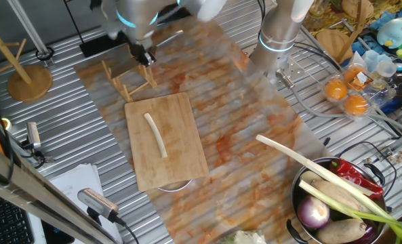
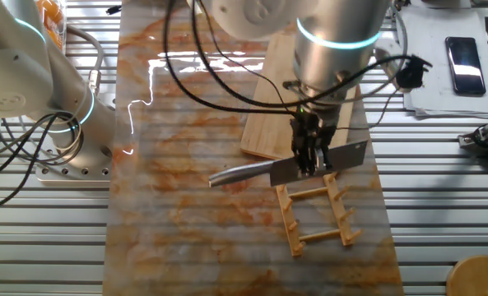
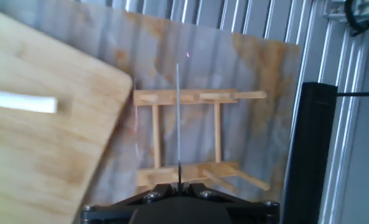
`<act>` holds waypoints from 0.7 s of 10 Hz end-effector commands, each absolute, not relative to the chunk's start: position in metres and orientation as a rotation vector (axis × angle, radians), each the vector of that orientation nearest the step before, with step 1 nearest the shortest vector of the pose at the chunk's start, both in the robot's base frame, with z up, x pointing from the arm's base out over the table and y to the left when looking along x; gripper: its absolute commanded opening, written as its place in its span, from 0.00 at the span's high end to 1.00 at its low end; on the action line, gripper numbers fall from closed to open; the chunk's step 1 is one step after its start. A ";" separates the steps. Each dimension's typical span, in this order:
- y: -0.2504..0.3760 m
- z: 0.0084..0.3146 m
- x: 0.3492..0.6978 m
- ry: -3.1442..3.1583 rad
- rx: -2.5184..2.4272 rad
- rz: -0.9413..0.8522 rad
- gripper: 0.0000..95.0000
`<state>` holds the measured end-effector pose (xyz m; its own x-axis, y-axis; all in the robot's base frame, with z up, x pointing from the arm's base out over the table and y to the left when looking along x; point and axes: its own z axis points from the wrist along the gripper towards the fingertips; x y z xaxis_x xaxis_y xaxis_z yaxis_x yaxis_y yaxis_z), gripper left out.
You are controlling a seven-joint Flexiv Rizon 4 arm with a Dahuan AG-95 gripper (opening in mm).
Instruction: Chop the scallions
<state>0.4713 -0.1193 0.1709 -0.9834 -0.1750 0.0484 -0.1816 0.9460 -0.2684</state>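
Scallion stalk (image 1: 155,134), pale cream and slightly curved, lay alone near the middle of the bamboo cutting board (image 1: 180,152), running roughly along the board's length; in the hand view only its cut end showed at the left edge (image 3: 22,102).

The gripper (image 2: 311,152) hung above the wooden rack (image 2: 319,215), its fingers pinched on the flat blade of a knife (image 2: 297,171) held edge-down, the handle sticking out to one side over the marbled mat (image 2: 186,205). In the hand view the blade appeared as a thin vertical line (image 3: 178,118) directly over the rack (image 3: 190,140), and the board's rounded corner (image 3: 78,124) lay just beside the rack, not touching the blade. The knife and gripper were well apart from the stalk, with the rack and the board's near edge between them.

Around the board: a wooden peg stand (image 1: 26,74) at the far left of the table, a steel bowl (image 1: 302,203) at the lower right holding a purple onion (image 1: 314,214), a red chilli (image 1: 355,176) and pale root vegetables, and a long leek-like stalk with green leaves (image 1: 316,168) lying across the bowl's rim. A second arm's base (image 1: 280,30) stood beyond the mat. A container of small oranges sat at the right edge.
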 end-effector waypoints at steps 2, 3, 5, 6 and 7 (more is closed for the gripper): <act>-0.092 0.198 0.483 -3.096 0.233 0.305 1.00; -0.084 0.204 0.488 -3.111 0.210 0.234 1.00; -0.071 0.212 0.500 -3.125 0.147 0.102 1.00; -0.065 0.213 0.505 -3.125 0.117 0.047 1.00; -0.057 0.212 0.510 -3.114 0.102 0.030 1.00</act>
<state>0.5057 -0.0632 0.2100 -0.9966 -0.0787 0.0226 -0.0796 0.9959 -0.0436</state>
